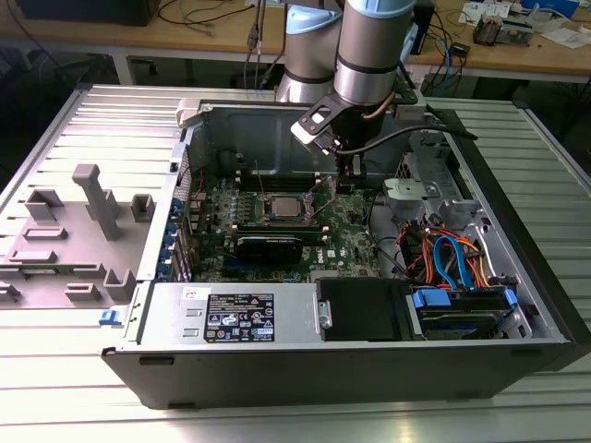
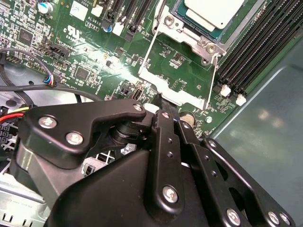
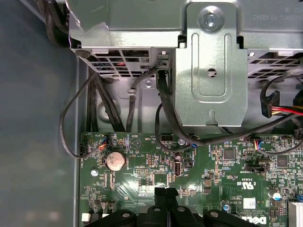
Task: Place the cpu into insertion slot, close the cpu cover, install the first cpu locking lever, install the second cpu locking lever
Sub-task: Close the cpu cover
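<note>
silver-grey cpu (image 2: 213, 12) sits in the insertion slot (image 2: 201, 46), cpu cover (image 2: 177, 94) flipped open. gripper (image 2: 160, 105) tips pinched narrow, nothing between them, right at the cover's free edge. my guess: they could slip off that thin plate and scrape the green board (image 2: 94, 52).

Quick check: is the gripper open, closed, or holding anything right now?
Gripper: closed, with nothing visible between the fingers.
</note>
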